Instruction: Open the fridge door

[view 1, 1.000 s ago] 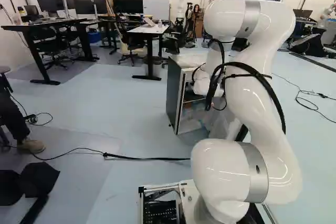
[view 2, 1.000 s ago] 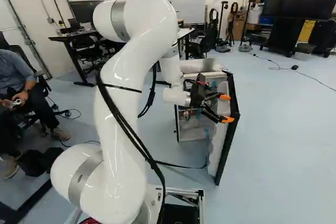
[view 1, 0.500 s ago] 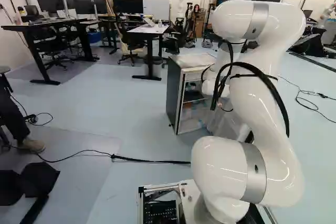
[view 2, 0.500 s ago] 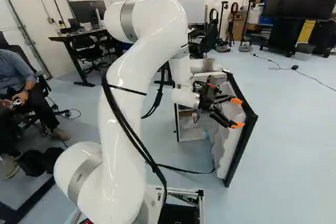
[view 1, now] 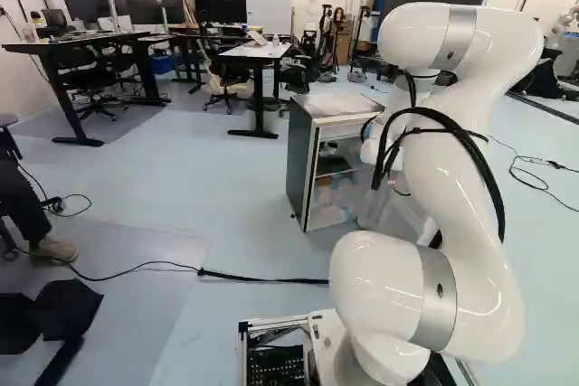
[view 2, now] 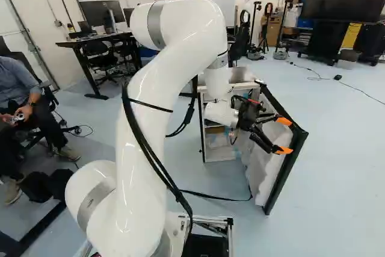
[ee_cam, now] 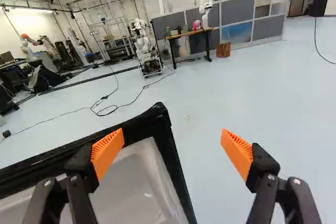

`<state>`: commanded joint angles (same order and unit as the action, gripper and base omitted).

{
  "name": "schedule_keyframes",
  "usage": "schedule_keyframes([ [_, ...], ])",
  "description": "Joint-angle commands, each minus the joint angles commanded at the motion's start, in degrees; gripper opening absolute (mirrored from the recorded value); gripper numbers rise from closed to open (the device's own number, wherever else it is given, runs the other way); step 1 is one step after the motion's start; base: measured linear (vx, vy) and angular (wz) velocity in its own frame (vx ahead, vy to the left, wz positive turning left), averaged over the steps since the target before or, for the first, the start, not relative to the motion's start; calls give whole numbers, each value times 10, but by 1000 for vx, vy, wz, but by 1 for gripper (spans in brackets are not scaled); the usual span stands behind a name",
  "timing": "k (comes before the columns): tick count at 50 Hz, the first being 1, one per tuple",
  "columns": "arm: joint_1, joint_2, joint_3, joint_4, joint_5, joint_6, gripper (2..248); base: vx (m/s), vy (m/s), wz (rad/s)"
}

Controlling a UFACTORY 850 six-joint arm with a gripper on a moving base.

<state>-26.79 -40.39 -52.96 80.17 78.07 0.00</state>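
Your fridge (view 1: pixel 299 162) stands ahead, near the middle of the left base view, with its door (view 2: pixel 285 170) already open. In the right base view the door swings out toward you and to the right, its black frame upright and its pale lining (view 2: pixel 260 176) showing. Inside the fridge you can see a shelf (view 1: pixel 336 165) and some loosely packed things under it, too small to name.

Your gripper (view 2: pixel 284 136) is at the upper part of the door, on the lining side as the right base view shows it. Its 2 fingers are spread wide and released, with nothing clasped. In the wrist view, 1 orange pad (ee_cam: pixel 107 153) stands over the door and its lining, while the other is over the floor (ee_cam: pixel 210 98) beyond the frame's edge; the door's corner lies ahead, between the 2. You cannot tell from here whether either finger touches the door.

Your arm (view 2: pixel 139 148) bends over at the top and reaches down toward the door, with black cables strapped along it. A dark cable (view 1: pixel 262 278) runs across the floor near the base. Past the door, the wrist view shows you another robot (ee_cam: pixel 147 51), a table (ee_cam: pixel 190 33) beside it and a brown box (ee_cam: pixel 223 50) near grey partitions (ee_cam: pixel 252 29).
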Motion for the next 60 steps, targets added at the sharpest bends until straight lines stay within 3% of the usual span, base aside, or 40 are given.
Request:
schedule_keyframes([
  [18,-6,-3,-6,-19,0,0,247,0,0,0],
  [50,-53,-31,-55,-99,0,0,247,0,0,0],
  [60,-58,-33,-59,-124,0,0,247,0,0,0],
])
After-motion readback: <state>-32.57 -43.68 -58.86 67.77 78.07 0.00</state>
